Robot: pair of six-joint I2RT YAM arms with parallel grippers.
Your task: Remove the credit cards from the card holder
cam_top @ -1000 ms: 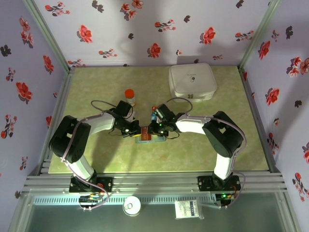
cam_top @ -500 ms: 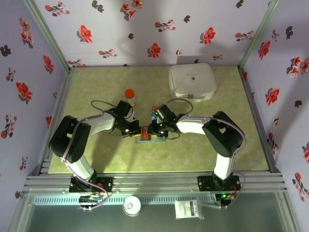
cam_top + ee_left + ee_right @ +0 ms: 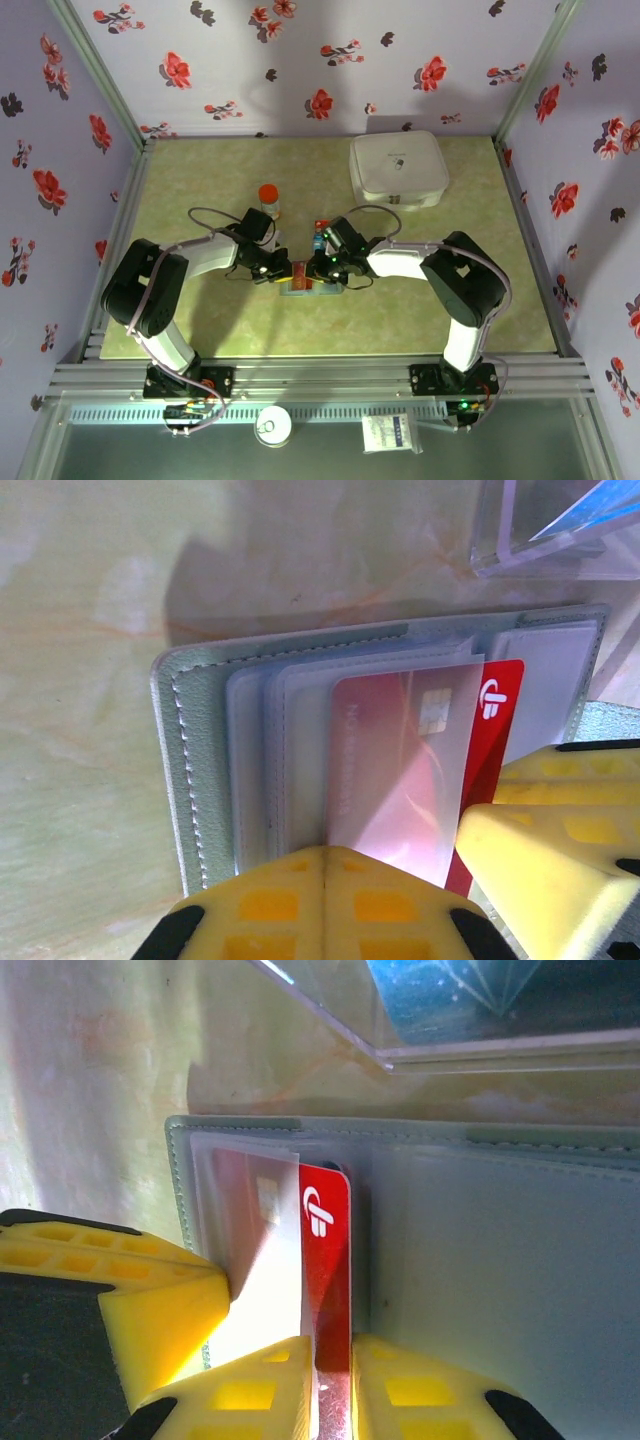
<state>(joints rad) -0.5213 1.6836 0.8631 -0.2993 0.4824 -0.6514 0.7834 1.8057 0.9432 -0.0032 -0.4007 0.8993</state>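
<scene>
The card holder (image 3: pixel 195 780) lies open and flat on the table, a grey-green wallet with clear sleeves (image 3: pixel 480 1260). A red credit card (image 3: pixel 327 1250) sticks partway out of one sleeve (image 3: pixel 495 715). My right gripper (image 3: pixel 331 1370) is closing on that card's free end, one yellow finger on each side. My left gripper (image 3: pixel 324 865) is shut, its tips together and pressing on the sleeves beside the card. From above, both grippers meet over the holder (image 3: pixel 303 287), the left gripper (image 3: pixel 283 272) on its left and the right gripper (image 3: pixel 322 268) on its right.
A clear plastic stand (image 3: pixel 545 550) with something blue in it stands just past the holder (image 3: pixel 470 1010). An orange-capped bottle (image 3: pixel 269 198) is behind the left arm. A large white box (image 3: pixel 398 170) sits at the back right.
The right gripper's fingers have closed in on the red card. Both arms have hardly moved.
</scene>
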